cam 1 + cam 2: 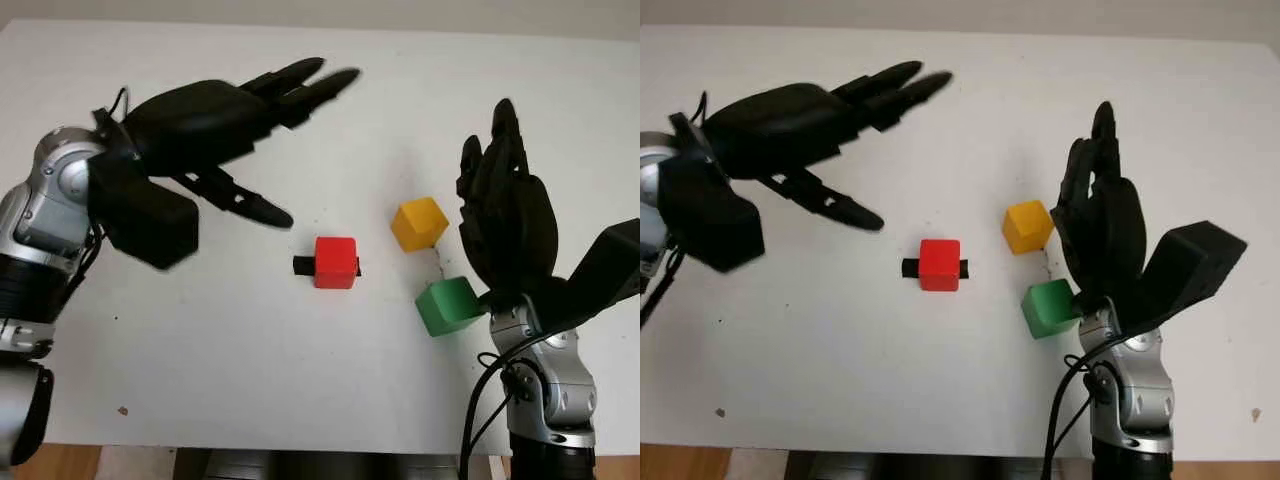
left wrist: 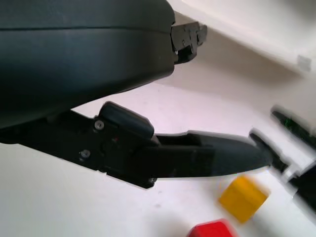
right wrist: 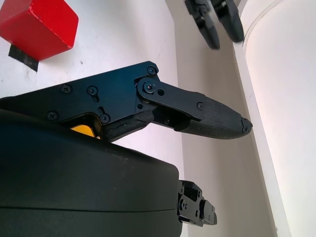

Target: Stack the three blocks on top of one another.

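Observation:
A red block (image 1: pixel 335 261) sits mid-table on a short black strip. To its right stands a yellow block (image 1: pixel 419 223), and a green block (image 1: pixel 449 305) lies just in front of that one. The three are apart, none stacked. My right hand (image 1: pixel 505 215) hovers open just right of the yellow and green blocks, close to both, holding nothing. My left hand (image 1: pixel 255 110) is raised open above the table's left half, back-left of the red block. The left wrist view catches the yellow block (image 2: pixel 244 197) and the red block (image 2: pixel 212 230).
The white table (image 1: pixel 240 350) ends at a front edge near the picture's bottom. A small dark speck (image 1: pixel 122 410) lies near the front left. A pale wall rises behind the table's far edge.

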Available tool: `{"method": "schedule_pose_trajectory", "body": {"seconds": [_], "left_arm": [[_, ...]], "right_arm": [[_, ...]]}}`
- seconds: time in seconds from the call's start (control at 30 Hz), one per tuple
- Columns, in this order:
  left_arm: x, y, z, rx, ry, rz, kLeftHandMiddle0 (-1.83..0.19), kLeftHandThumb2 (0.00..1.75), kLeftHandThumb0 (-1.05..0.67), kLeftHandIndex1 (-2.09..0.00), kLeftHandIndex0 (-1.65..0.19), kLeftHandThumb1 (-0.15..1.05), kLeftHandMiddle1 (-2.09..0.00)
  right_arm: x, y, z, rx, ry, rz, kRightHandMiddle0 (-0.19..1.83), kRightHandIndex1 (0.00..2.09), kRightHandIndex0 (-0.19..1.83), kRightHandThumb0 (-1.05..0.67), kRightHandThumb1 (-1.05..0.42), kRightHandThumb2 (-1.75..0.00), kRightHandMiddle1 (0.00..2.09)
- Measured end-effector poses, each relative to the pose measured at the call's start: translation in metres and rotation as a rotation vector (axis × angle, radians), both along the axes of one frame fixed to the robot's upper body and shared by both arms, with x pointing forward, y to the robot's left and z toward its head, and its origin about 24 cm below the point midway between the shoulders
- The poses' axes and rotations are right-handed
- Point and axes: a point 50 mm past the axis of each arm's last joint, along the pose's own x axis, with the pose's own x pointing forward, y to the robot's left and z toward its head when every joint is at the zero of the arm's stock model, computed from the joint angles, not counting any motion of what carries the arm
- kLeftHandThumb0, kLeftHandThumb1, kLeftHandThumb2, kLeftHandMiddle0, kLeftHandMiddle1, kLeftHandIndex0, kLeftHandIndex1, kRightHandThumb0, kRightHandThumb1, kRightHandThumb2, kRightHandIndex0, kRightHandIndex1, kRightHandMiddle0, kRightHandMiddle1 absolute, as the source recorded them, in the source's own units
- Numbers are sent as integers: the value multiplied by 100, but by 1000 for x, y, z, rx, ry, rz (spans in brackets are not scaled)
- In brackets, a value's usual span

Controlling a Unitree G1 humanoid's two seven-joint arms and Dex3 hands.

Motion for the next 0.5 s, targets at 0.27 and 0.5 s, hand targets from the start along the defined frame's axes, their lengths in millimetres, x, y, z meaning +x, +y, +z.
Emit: {"method": "schedule_pose_trajectory", "body": {"seconds": [0.27, 0.5], "left_arm": [[0, 18, -51, -482, 165, 39, 19, 66, -90, 0, 19, 105, 0], [-9, 30, -81, -751, 266, 84, 19, 66, -87, 0, 19, 105, 0]], "right_arm": [[0, -1, 0, -1, -1, -3, -19, 0, -19, -70, -105, -71, 0], [0, -4, 1, 0, -3, -9, -19, 0, -19, -70, -105, -71, 0]]}}
